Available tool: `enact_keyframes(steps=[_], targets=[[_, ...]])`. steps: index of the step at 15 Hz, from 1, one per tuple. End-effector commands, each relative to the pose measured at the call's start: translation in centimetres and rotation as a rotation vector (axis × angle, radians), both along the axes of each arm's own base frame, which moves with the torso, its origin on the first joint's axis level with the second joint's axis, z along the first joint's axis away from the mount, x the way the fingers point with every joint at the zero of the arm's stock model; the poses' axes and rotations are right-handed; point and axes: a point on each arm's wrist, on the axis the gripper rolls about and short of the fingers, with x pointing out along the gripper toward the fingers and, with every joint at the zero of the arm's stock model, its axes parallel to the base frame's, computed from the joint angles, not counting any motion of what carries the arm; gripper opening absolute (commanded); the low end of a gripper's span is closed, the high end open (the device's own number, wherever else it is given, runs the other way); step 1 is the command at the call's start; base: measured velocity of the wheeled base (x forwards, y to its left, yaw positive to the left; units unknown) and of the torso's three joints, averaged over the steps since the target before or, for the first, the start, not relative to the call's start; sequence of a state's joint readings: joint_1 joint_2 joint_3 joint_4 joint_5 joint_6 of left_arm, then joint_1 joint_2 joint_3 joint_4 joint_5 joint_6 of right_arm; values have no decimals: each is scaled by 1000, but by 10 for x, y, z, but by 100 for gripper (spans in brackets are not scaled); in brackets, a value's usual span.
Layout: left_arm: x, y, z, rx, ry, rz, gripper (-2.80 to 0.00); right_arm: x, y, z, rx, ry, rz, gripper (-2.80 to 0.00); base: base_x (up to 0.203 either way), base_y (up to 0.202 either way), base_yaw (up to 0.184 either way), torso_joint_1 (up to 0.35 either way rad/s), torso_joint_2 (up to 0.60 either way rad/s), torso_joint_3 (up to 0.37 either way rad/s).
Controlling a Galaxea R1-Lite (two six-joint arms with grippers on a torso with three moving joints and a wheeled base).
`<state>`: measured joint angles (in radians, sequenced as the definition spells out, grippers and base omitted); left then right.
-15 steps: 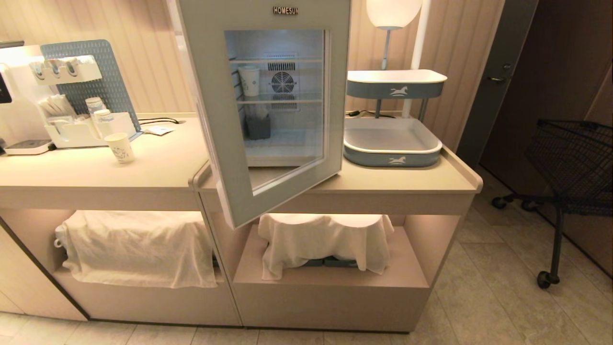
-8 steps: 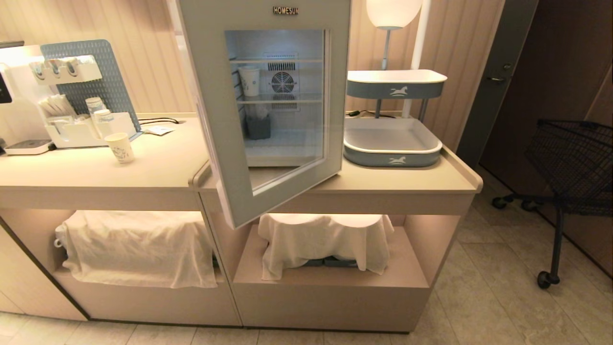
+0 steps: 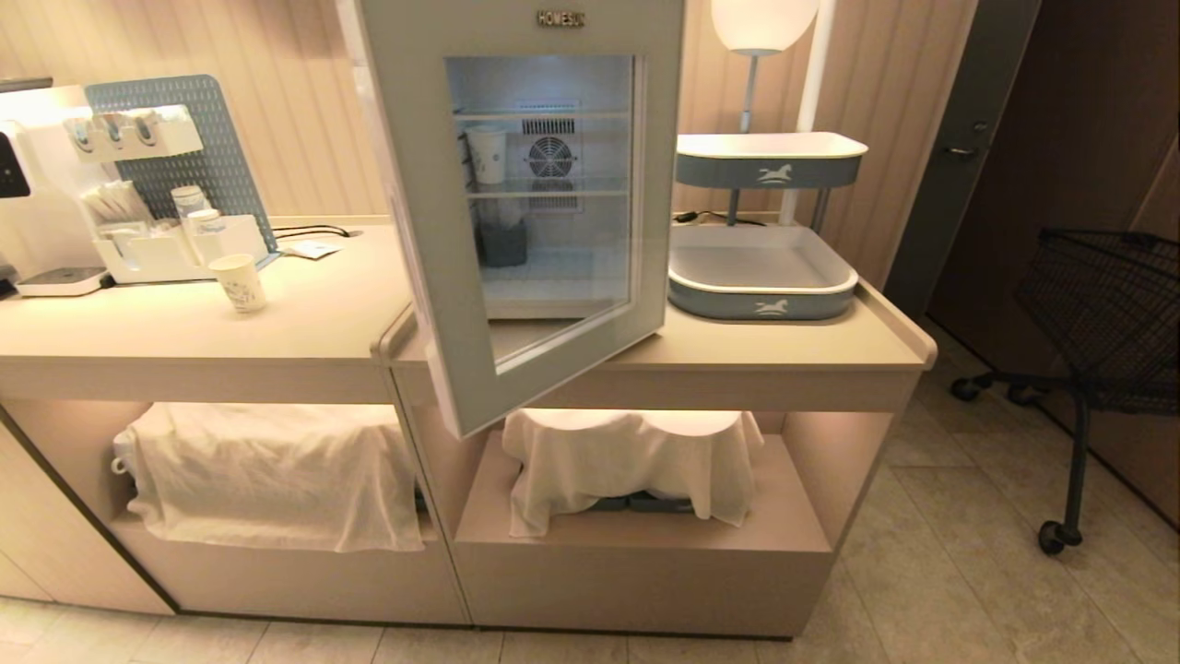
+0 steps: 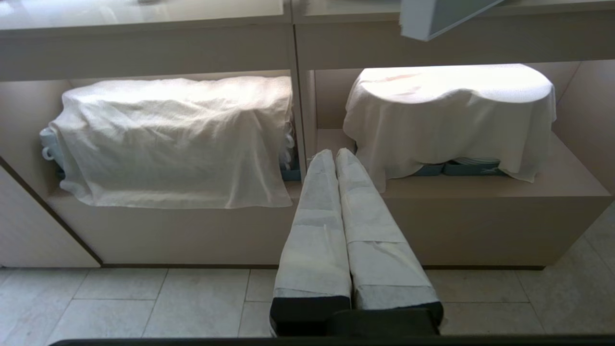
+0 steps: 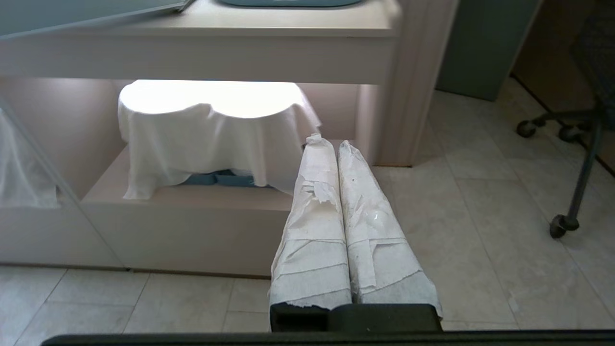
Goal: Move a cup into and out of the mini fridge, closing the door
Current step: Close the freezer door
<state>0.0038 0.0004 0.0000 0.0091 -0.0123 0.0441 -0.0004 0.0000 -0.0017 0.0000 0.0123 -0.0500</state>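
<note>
L gripper (image 4: 335, 156): low, near, front of counter base; wrapped fingers pressed together, nothing held.
R gripper (image 5: 331, 144): same, low + near, more to the right; fingers together, empty.
Door (image 3: 516, 212): swung open toward robot, hinge side right, free edge near-left, hanging out past counter (image 3: 184, 332) edge. Above both grippers.
Cloths (image 3: 267, 470): two draped bundles on lower shelves, under counter, just beyond fingertips.
Cup (image 3: 239, 281): upright on counter, left of fridge, well apart from both grippers, up + far-left. Axis vertical. L arm is nearer, so likely the one to fetch it.
In the way: open door's free edge sits betw. cup and fridge (image 3: 553, 184) opening; my guess is the path must go round its near edge.
Organiser (image 3: 175, 249): far-left behind cup, w/ pegboard; near the cup but apart.
Fridge inside: lit, wire shelves, fan at back; another cup (image 3: 487, 153) on upper shelf, dark tub (image 3: 503, 244) lower down.
Trays (image 3: 761, 267): two-tier, right of fridge.
Cart (image 3: 1097, 314): wire, far right on floor.
</note>
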Motion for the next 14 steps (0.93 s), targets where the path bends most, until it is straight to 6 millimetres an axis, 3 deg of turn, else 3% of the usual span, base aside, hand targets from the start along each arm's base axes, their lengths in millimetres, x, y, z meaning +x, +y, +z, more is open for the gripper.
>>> enact_keyframes(steps=[1, 14], targets=[[0, 0, 0, 2, 1, 2, -280, 0, 0, 0, -4, 0, 0, -280, 1, 187, 0, 2, 3, 2], [0, 0, 0, -1, 1, 7, -280, 0, 0, 0, -5, 0, 2, -280, 0, 194, 0, 3, 3, 3]])
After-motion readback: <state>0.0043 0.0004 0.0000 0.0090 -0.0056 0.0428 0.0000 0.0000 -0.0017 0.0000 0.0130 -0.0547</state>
